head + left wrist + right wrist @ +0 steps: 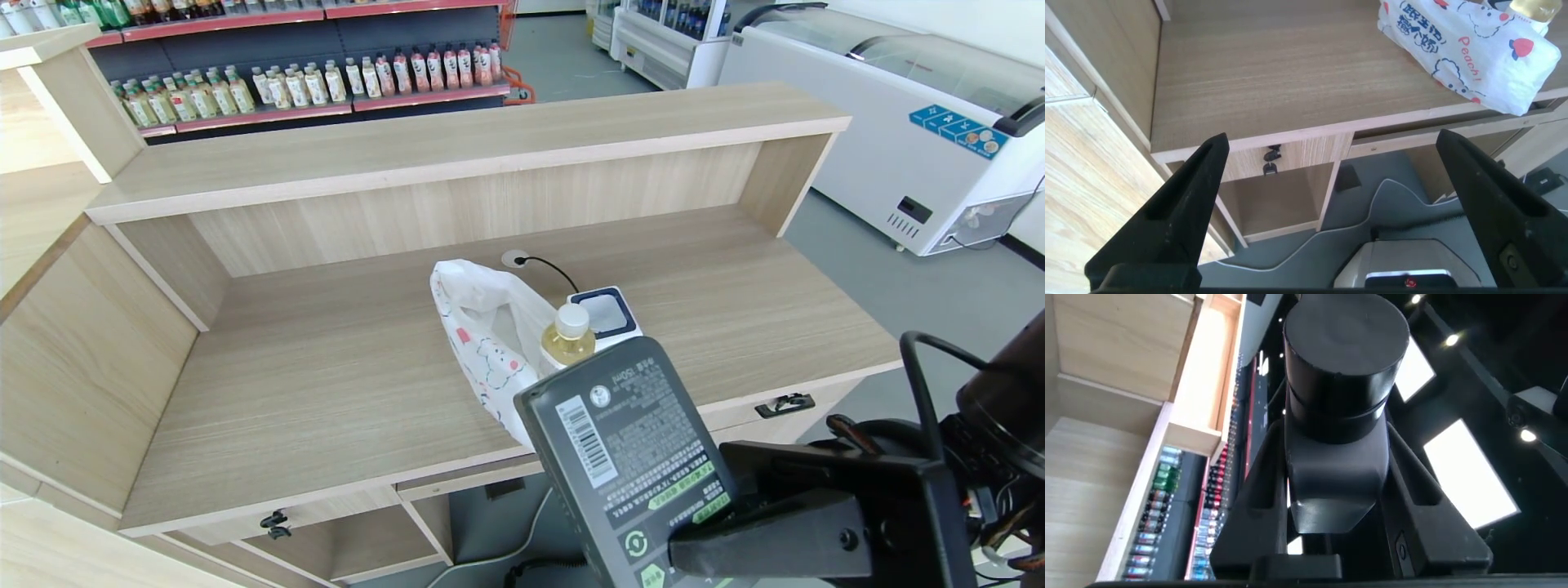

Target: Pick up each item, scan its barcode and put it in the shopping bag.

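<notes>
My right gripper (735,531) is shut on a dark flat bottle (620,457), held up in front of the counter's near edge with its barcode label facing the head view. In the right wrist view the black-capped dark bottle (1343,400) stands between the right gripper's (1343,486) fingers. A white patterned shopping bag (486,335) lies on the counter. A pale tea bottle (569,335) with a white cap stands against the bag's right side; whether it is inside I cannot tell. The white scanner (608,314) sits just behind it. My left gripper (1333,147) hangs open above the counter's front edge, left of the shopping bag (1470,49).
The wooden counter (326,384) has a raised back shelf (457,147) and side walls. Drawer handles (784,403) sit on its front. A black cable (549,268) runs from a hole to the scanner. A chest freezer (914,122) stands at the right.
</notes>
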Tool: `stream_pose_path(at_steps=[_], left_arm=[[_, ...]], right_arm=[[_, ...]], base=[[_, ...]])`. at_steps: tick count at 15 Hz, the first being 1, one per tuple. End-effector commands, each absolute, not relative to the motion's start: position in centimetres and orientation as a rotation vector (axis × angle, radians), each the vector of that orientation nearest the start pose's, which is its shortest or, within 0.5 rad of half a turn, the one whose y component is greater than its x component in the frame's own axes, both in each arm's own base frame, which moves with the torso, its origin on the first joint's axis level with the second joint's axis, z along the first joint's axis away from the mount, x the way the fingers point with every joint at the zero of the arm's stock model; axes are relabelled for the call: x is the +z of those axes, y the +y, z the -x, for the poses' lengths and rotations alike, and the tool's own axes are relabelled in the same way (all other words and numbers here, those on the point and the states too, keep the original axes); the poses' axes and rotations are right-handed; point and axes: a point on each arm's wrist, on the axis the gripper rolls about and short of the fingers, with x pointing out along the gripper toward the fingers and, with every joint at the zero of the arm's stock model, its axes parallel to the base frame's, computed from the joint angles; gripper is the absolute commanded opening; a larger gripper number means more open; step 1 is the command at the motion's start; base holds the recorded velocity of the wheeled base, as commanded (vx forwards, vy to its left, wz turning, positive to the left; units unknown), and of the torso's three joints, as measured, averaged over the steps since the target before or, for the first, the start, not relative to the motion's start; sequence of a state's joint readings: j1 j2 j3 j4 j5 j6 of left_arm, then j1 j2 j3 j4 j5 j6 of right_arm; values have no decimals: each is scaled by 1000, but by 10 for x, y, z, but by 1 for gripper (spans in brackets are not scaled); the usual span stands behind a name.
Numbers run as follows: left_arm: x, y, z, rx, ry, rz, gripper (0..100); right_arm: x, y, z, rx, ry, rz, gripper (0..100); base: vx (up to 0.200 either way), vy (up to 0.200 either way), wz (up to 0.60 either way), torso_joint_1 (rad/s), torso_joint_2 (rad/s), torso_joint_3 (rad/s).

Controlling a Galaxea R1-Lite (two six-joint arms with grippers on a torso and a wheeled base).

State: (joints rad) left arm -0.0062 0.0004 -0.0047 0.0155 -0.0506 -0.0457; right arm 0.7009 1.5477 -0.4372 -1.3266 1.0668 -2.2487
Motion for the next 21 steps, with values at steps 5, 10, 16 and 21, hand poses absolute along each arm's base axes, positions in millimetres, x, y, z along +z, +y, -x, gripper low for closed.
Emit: stream_pose_path(at_steps=[5,10,16,21], left_arm=[[75,-1,23,-56,12,46,100],[75,-1,23,-56,12,46,100],[75,-1,23,-56,12,46,100],[75,-1,23,-56,12,46,100]], right_arm=[[197,161,-160,643,-2007,1563,0],[229,124,-176,557,-1588,1602,0],[238,46,-196,60,-511,1018,0],[217,-14,-213,-44,-208,434,0]], base=[[0,0,0,0,0,0],[0,0,0,0,0,0],[0,0,0,0,0,0],[0,0,0,0,0,0]])
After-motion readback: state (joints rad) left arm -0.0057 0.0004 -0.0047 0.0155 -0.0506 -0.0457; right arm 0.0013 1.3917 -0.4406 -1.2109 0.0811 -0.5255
